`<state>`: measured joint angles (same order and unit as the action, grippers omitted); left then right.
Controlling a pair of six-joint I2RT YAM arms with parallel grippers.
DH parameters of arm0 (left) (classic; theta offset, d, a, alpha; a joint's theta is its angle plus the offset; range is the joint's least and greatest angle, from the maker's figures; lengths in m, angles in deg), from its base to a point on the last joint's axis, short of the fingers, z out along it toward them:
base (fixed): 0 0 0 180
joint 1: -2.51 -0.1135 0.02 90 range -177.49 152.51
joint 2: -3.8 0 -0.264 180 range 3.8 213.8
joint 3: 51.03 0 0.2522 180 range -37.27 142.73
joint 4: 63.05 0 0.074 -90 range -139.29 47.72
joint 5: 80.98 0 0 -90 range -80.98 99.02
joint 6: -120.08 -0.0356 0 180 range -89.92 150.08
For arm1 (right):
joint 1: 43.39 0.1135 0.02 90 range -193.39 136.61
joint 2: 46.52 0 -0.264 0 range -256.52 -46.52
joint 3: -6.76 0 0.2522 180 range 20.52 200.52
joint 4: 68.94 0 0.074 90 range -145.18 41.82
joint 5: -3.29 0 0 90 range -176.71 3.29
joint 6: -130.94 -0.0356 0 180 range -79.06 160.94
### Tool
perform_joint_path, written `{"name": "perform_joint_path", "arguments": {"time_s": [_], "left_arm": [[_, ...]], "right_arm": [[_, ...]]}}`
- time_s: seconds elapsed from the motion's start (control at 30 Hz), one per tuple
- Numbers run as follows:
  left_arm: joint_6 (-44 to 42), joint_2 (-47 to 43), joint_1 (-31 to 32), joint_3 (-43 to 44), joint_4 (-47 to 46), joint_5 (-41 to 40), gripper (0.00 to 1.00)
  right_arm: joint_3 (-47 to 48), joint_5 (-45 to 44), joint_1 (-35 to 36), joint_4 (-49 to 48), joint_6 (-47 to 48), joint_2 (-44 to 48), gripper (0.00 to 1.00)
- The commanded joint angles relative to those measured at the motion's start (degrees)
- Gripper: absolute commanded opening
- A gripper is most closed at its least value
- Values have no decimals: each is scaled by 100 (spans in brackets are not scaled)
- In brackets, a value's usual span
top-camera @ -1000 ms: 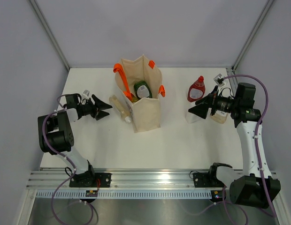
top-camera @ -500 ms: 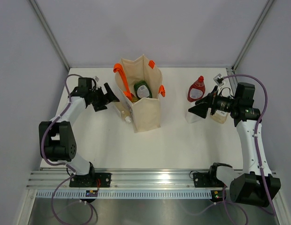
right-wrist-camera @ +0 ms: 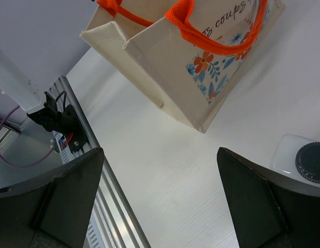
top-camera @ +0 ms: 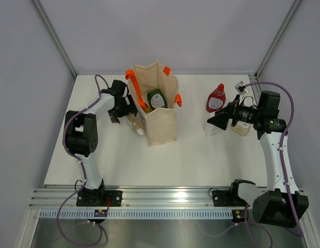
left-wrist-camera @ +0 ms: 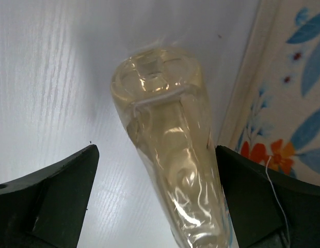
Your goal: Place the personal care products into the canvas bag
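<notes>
1. Canvas bag: stands upright on the white bench, upper centre of the overhead view, mouth open, orange handles at the rim.
2. Inside the bag: dark green bottle, seen from above through the mouth; label too small to read.
3. Pale yellow bottle: lies on the bench against the bag's left side, white cap toward the lower right. Fills the centre of the left wrist view, clear-walled, no writing legible.
4. Left jaws: spread wide, one finger on each side of the pale yellow bottle, gripping nothing; bare bench shows between the left finger and the bottle.
5. Floral print: blue leaves and orange flowers on the bag's side. Above it in the right wrist view, script lettering with "coups" readable, the rest cut off by a handle.
6. Red bottle: upright, upper right of the overhead view, well apart from the bag; label not legible.
7. Right jaws: fully spread at the lower corners of the right wrist view, holding nothing.
8. White bottle with dark cap: lower right corner of the right wrist view, beneath the right jaws.
9. Small pale beige item: right of the white bottle, partly hidden under the right arm.
</notes>
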<state>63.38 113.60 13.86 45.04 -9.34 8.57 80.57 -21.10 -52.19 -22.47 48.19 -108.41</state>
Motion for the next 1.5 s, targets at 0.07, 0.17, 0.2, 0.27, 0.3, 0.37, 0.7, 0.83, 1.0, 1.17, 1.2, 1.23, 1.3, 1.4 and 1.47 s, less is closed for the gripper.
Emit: {"name": "perform_joint_path", "arguments": {"time_s": [0.07,0.17,0.2,0.27,0.3,0.37,0.7,0.83,1.0,1.17,1.2,1.23,1.3,1.4,1.47], "left_arm": [[273,392,-19,-12,-12,-457,95],[247,438,-19,-135,-257,-299,79],[221,394,-28,-318,-355,-246,70],[203,148,-98,-582,-705,70,40],[203,60,-211,-732,-838,306,30],[177,-238,-387,-1259,-1284,1009,7],[343,-2818,-1856,-3545,-2966,4253,0],[1370,-4067,-1839,-3809,-3676,4466,0],[1926,-4923,-1427,-2952,-3600,4054,0],[1760,-4724,-602,-1571,-3178,3509,0],[1698,-4583,-478,-1333,-3107,3316,0],[1628,-4425,-372,-844,-3002,3236,0],[1601,-3828,-108,-384,-3019,3157,0],[1233,-2829,331,819,-2546,2771,6],[907,-2316,551,1705,-2071,2638,9]], "right_arm": [[42,14,-34,-168,-65,19,99],[59,-4,-34,-107,-48,54,99],[59,-21,-34,-81,-22,106,99],[15,-65,-34,-63,14,159,100],[7,-74,-34,-63,22,220,100],[-29,-118,-34,-72,31,265,99],[86,-92,-34,236,269,230,100],[173,-153,-34,288,277,195,100],[358,-276,-34,621,505,168,99],[472,-364,-34,755,603,98,100],[472,-390,-34,737,585,98,100],[498,-417,-34,728,559,98,99],[534,-478,-34,710,532,98,100],[534,-592,-34,728,541,89,100],[508,-662,-34,781,611,89,99]]}}
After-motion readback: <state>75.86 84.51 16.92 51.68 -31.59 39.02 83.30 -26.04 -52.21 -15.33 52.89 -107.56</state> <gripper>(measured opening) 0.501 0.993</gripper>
